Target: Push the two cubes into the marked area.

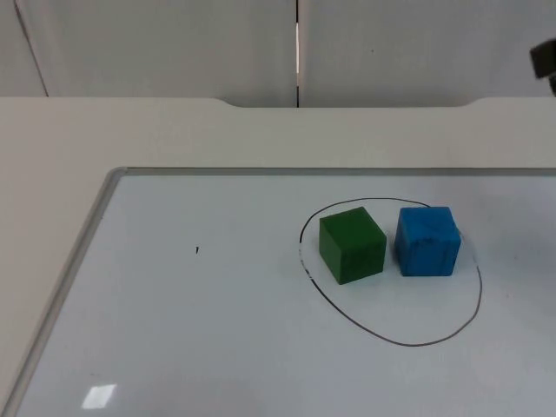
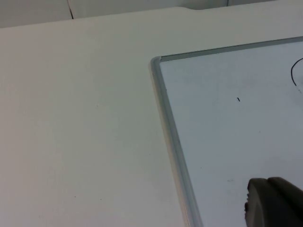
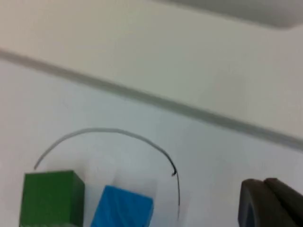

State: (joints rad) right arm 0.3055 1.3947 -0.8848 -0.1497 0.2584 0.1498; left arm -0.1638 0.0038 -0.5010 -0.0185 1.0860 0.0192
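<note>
The white counter runs back to the grey partition wall. Lying flat on it is a whiteboard with a thin metal frame; its far left corner shows in the left wrist view, frame edge running diagonally across the counter surface.

Drawn on the whiteboard is a black marked outline, a rough oval, on the right half of the board. Both cubes sit inside it, in its far part. The green cube stands on the left, close to the line's left edge. The blue cube stands just beside it on the right, a narrow gap between them, not touching as far as I can see. The blue cube's right side is near the line on that side. The right wrist view shows the same pair: green cube and blue cube side by side within the curved line.

A small dark mark sits on the board well left of the oval.

Left end effector: one black fingertip over the whiteboard near the frame, holding nothing visible; shut.

Right end effector: black fingertip above the board, beside the oval, apart from the cubes; shut.
</note>
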